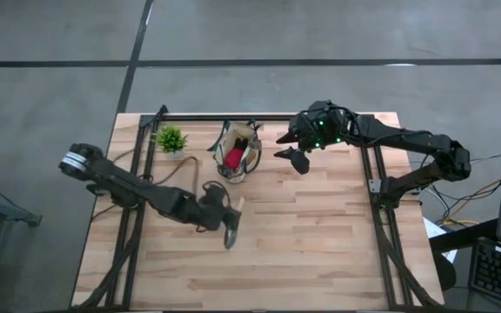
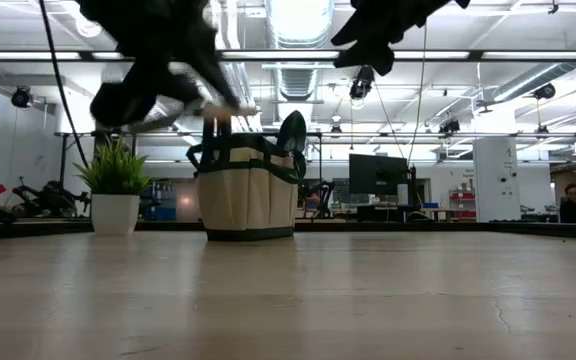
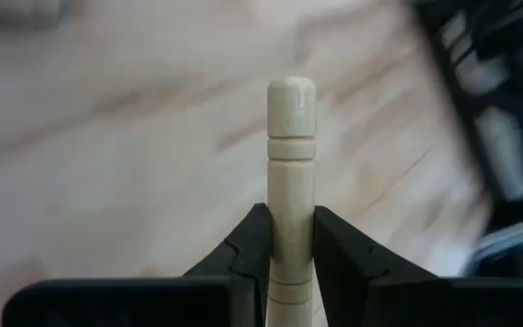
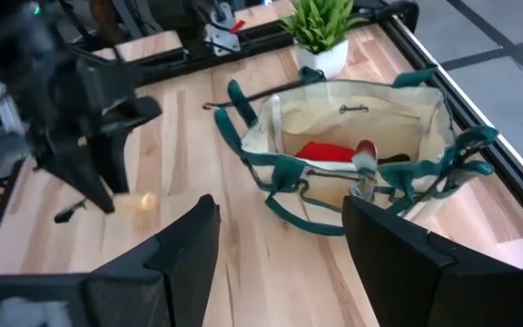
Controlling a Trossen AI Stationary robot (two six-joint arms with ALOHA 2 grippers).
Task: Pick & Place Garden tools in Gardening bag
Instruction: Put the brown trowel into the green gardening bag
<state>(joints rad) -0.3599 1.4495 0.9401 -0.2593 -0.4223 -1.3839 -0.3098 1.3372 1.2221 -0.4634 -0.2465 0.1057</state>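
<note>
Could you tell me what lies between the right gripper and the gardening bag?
Only bare wooden table: in the high view, nothing sits between the open right gripper and the gardening bag.

Gardening bag [image 2: 246, 195] at the back edge of the table — potted plant [image 2: 115, 190] beside it

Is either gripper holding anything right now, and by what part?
The left gripper is shut on a trowel, clamped on its wooden handle partway along, the rounded end sticking out. The right gripper is open and holds nothing.
</note>
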